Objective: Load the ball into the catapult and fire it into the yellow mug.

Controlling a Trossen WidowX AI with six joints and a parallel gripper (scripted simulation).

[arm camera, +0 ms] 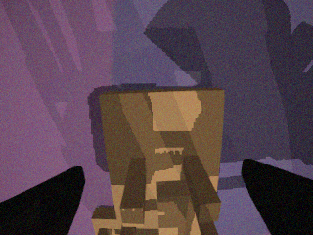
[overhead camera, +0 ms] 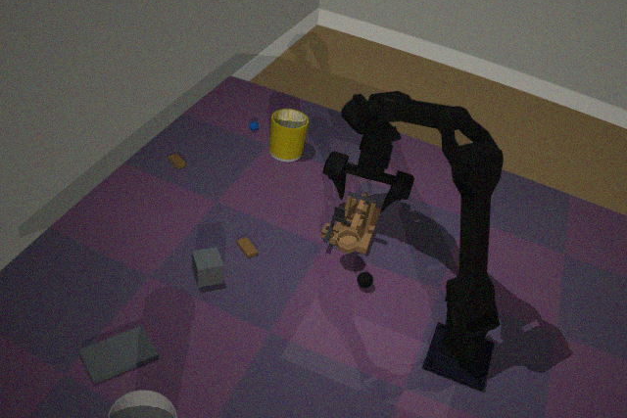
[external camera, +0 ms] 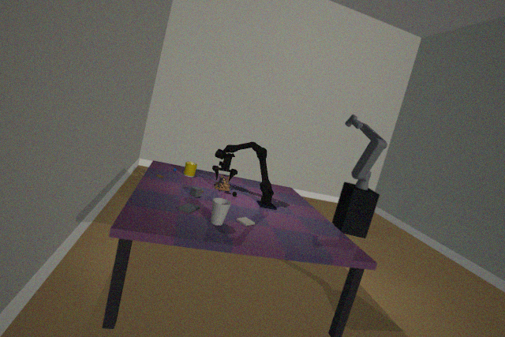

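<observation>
The wooden catapult (overhead camera: 348, 227) (external camera: 222, 184) (arm camera: 163, 170) stands on the purple table (overhead camera: 126, 210) (external camera: 162, 219). My gripper (overhead camera: 365, 199) (external camera: 222, 176) (arm camera: 163, 172) is open and empty, hanging just above the catapult's far end with a finger on each side. The dark ball (overhead camera: 364, 279) (external camera: 234, 193) lies on the table a little in front of the catapult, apart from it. The yellow mug (overhead camera: 288, 134) (external camera: 189, 169) stands upright farther back to the left. The wrist view shows the catapult between my two dark fingers.
A small blue ball (overhead camera: 253, 125) lies left of the mug. Two orange blocks (overhead camera: 176, 161) (overhead camera: 247, 246), a grey cube (overhead camera: 208, 267), a grey slab (overhead camera: 117, 352) and a white cup (overhead camera: 142, 404) (external camera: 219, 211) are on the table. A second grey arm (external camera: 367, 149) stands on a black box beyond.
</observation>
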